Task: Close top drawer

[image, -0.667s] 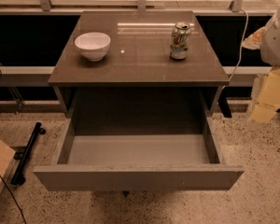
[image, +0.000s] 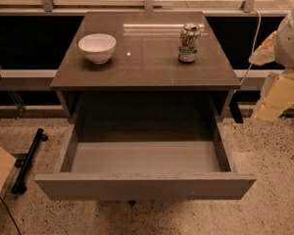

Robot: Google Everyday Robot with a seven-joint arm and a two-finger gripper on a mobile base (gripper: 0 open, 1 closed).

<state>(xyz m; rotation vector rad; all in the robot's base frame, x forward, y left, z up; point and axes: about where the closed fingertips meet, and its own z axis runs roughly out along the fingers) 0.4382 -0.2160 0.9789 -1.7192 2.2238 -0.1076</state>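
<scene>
I see the top drawer pulled far out beneath the tabletop: flat grey-brown front, bare lighter-grey floor. A white bowl shows its white inside and outer side. The tool hangs right of the cabinet; it is partly open; I cannot tell whether it is closing.

No readable text; can label illegible. Jaws far right, beside cabinet.

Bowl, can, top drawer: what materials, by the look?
Bowl: probably glazed ceramic, white and glossy. Can: thin metal, printed sides, shiny rim. Top drawer: likely laminated board, matte grey-brown front, lighter grey inside; it stands open. Claw hangs at the far right, apart from the drawer.
</scene>
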